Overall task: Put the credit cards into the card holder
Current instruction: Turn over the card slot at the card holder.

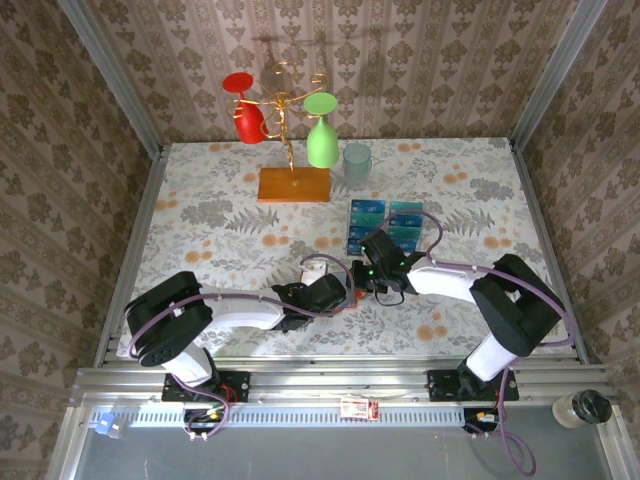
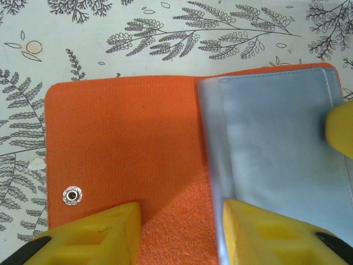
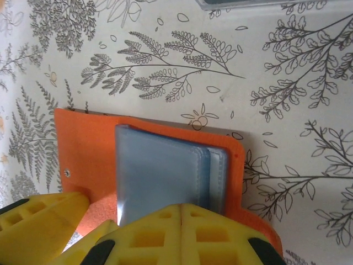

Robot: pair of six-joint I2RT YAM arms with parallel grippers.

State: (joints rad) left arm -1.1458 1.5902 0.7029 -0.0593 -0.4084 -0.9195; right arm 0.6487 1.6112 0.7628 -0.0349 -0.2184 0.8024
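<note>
My left tool [image 2: 179, 212] stood with its yellow fingers [image 2: 99, 232] spread. One pad was down on the orange fabric flap and the other on the grey-blue plastic pocket [image 2: 276, 143] of the small, flat, orange-red folding card holder [image 2: 127, 138]. It pinched nothing, and I judged it was there to pin the card holder open and flat.

My right tool [image 3: 182, 208] had its fingers pressed together, the joined tip over the pocket's near edge, probably to work at the pocket's mouth. Whether it nipped the plastic I could not tell.

The card holder lay opened on the flower-printed desk [image 1: 200, 220] between the two tools, with its metal snap stud [image 2: 72, 195] facing up.

Just beyond lay the thin, rectangular blue and teal plastic credit cards [image 1: 385, 226] in a close block, none yet in the pocket. Bare desk between them and the card holder left my right tool a short, unobstructed reach.

Farther back stood the orange-brown wooden stand [image 1: 293, 184] with a red glass [image 1: 245, 110] and a green glass [image 1: 320, 138], and a pale cup [image 1: 357, 165] beside it, all well apart from the work.
</note>
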